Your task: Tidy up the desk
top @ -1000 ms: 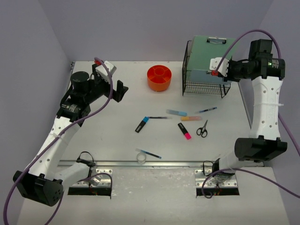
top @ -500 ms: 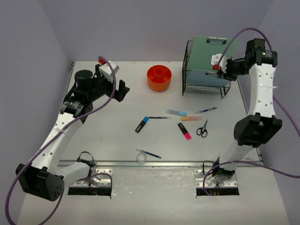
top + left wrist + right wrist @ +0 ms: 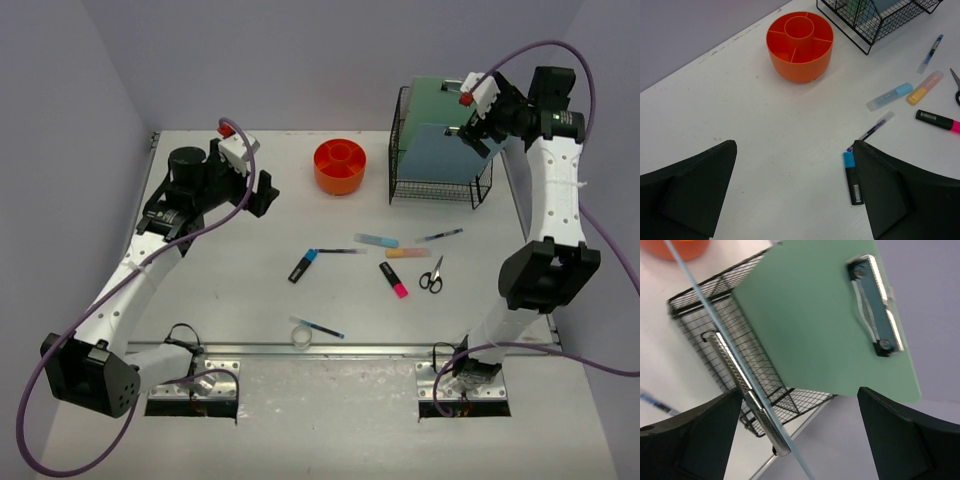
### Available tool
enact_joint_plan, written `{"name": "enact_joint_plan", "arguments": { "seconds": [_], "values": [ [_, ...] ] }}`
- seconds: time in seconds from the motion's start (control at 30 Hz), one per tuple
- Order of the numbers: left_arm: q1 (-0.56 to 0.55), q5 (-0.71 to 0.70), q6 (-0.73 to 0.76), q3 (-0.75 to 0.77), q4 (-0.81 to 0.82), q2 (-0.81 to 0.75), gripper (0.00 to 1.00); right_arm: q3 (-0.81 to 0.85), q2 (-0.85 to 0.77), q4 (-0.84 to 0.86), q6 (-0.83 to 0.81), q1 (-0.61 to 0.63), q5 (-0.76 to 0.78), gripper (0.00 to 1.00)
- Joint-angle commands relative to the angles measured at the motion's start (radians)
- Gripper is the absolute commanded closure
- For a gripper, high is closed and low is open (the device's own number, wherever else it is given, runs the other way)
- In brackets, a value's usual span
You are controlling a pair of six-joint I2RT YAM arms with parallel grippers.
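Note:
The desk (image 3: 250, 290) is a white tabletop scattered with stationery. At its back right, a black wire rack (image 3: 440, 188) holds a green clipboard (image 3: 432, 100) and a pale blue board (image 3: 440, 150), both upright. My right gripper (image 3: 472, 128) hangs open above the rack's right end and holds nothing. From the right wrist, the clipboard (image 3: 825, 315) and the blue board's thin edge (image 3: 740, 370) lie beyond the open right gripper (image 3: 797, 395). My left gripper (image 3: 262, 190) is open over bare desk, left of the orange organizer (image 3: 340, 165); the left wrist view shows nothing between its fingers (image 3: 695, 175).
Mid-desk lie a blue-capped marker (image 3: 302, 266), a thin pen (image 3: 338, 251), a light blue highlighter (image 3: 376, 239), an orange highlighter (image 3: 407, 253), a pink-tipped marker (image 3: 393, 279), scissors (image 3: 431, 274) and a blue pen (image 3: 440, 235). Another pen (image 3: 318, 327) and a tape roll (image 3: 301, 337) sit by the front rail.
My right gripper has opened, letting go of the blue board in the rack, and moved back. My left arm has shifted slightly right.

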Motion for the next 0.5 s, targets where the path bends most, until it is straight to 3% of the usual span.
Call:
{"name": "enact_joint_plan", "arguments": {
  "seconds": [0.0, 0.2, 0.47],
  "values": [
    [-0.006, 0.017, 0.008, 0.039, 0.05, 0.008, 0.0, -0.12, -0.045, 0.333, 0.212, 0.055, 0.132, 0.02],
    [-0.006, 0.01, 0.02, 0.048, 0.04, 0.013, 0.0, -0.273, -0.009, 0.574, 0.254, 0.158, 0.323, 0.01],
    [-0.006, -0.008, 0.036, 0.029, 0.016, -0.019, 0.0, -0.207, 0.137, 0.756, 0.348, 0.181, 0.513, 0.01]
  ]
}}
